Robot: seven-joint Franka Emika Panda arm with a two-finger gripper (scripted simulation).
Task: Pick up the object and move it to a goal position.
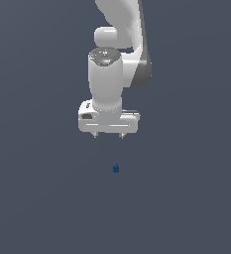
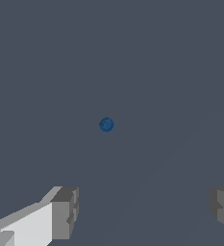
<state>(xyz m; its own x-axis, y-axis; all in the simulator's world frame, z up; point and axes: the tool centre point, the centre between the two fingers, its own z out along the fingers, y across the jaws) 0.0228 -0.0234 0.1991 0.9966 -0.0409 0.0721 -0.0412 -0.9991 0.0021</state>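
Jaws spread wide on the white gripper (image 1: pixel 107 135), holding nothing, pointing straight down. Small dark-blue blob (image 1: pixel 116 168) well below the fingertips (image 1: pixel 93 134), apart from both, roughly under the gap between them. Seen from the wrist, same blob (image 2: pixel 106 125) ahead of the two grey pads (image 2: pixel 65 211), touching neither.

The arm (image 1: pixel 118 30) is glossy white with rounded, bulging segments and a dark grey cap on its wrist joint. The boxy white gripper (image 1: pixel 107 135) ends in short grey ridged fingers (image 2: pixel 65 212).
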